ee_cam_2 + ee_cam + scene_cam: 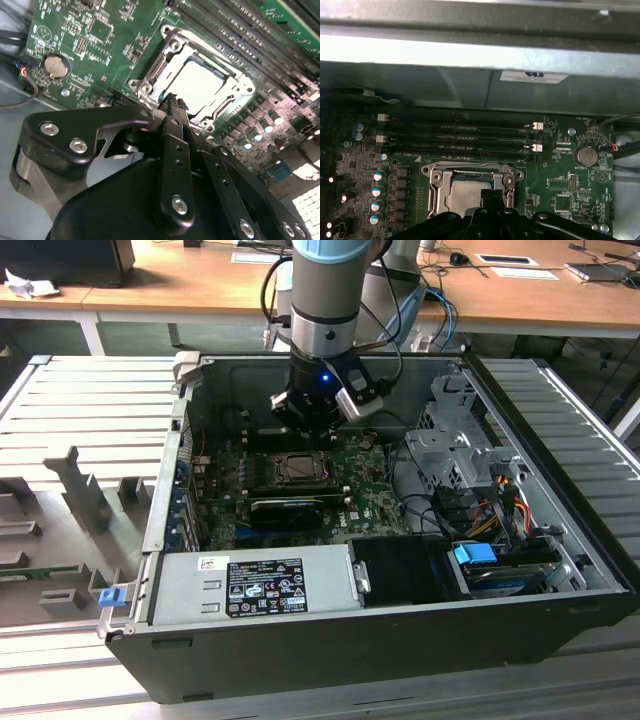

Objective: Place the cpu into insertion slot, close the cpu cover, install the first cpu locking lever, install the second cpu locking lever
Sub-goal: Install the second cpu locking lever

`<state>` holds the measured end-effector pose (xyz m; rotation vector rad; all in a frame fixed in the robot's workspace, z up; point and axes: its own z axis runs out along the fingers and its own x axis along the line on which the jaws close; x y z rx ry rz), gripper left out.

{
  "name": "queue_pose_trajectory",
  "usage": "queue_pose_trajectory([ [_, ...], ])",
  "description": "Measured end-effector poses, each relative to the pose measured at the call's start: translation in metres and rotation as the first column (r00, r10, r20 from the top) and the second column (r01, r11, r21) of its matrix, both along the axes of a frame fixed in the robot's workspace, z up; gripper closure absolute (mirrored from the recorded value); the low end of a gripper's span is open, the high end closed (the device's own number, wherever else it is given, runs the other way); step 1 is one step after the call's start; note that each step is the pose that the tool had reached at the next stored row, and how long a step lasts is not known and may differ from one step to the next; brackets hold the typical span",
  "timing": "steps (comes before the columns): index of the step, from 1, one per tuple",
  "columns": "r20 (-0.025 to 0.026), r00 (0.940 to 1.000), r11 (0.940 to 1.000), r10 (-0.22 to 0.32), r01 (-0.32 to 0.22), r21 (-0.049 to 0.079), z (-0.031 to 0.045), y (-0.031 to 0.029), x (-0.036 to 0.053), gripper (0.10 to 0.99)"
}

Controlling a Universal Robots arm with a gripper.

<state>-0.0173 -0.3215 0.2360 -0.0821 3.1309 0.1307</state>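
The arm is being held nearly vertical over the open computer case (560, 540), its wrist pointing straight down into the case's far half, as the exterior view shows. The gripper (305, 412) is being kept low above the motherboard (370, 502), just over the far edge of the insertion slot (298, 470).

In the second wrist view the gripper (172, 102) is being seen from behind its black linkage, and the fingertips (170, 101) are being held together with no visible gap and nothing between them. Their tip is hanging just over the near rim of the insertion slot (197, 82); whether the metal is being touched cannot be told.

The cpu (202, 87) is lying flat inside the socket, its pale square face being framed on all sides by the cpu cover (170, 55), which is lying down flat around it. In the first wrist view the same arrangement is being shown: the cpu (462, 195) is sitting level in the insertion slot (472, 192), with the cpu cover (470, 170) surrounding it and the gripper (492, 197) overlapping its edge.

The slot is sitting near the middle of the motherboard (565, 180), just beside the rows of memory slots (460, 137), with a round coin battery (585, 156) well apart toward one board edge.
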Motion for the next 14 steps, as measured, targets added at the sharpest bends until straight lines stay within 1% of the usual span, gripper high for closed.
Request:
queue_pose_trajectory([
  [2,0.0,1.0,1.0,0.0,0.0,0.0,0.0,-0.0045,0.0,0.98],
  [4,0.0001,1.0,1.0,0.0,0.0,0.0,0.0,-0.0077,0.0,0.98],
  [8,0.0,1.0,1.0,0.0,0.0,0.0,0.0035,-0.0086,-0.0001,0.98],
  [11,0.0001,1.0,1.0,0.0,0.0,0.0,0.0037,-0.0116,-0.0001,0.98],
  [13,0.0,1.0,1.0,0.0,0.0,0.0,0.0037,-0.0152,-0.0001,0.98],
  [14,0.0001,1.0,1.0,0.0,0.0,0.0,0.0036,-0.0188,-0.0001,0.98],
])
